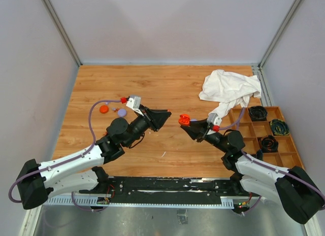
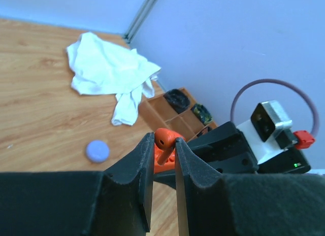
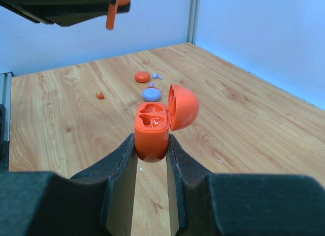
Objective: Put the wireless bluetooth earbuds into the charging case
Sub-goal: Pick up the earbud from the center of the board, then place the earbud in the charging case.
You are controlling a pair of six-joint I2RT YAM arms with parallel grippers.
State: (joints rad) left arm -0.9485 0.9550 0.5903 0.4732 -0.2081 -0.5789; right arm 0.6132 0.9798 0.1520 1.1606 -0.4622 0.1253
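My left gripper [image 2: 164, 145] is shut on an orange-red earbud [image 2: 163, 139], pinched at the fingertips with its stem pointing down. In the top view this gripper [image 1: 166, 115] hovers mid-table, facing my right gripper [image 1: 188, 124]. My right gripper [image 3: 151, 147] is shut on the orange-red charging case [image 3: 151, 128], lid hinged open to the right and both sockets empty. The held earbud [image 3: 112, 13] hangs above and left of the case, a short gap away. A second orange-red earbud [image 3: 100, 95] and a lavender earbud [image 3: 157, 76] lie on the table.
An orange-red disc [image 1: 104, 109] and a lavender disc [image 1: 122, 112] lie on the wood at the left. A crumpled white cloth [image 1: 228, 89] sits at the back right. A wooden divided tray [image 1: 286, 149] with black coiled items stands along the right edge.
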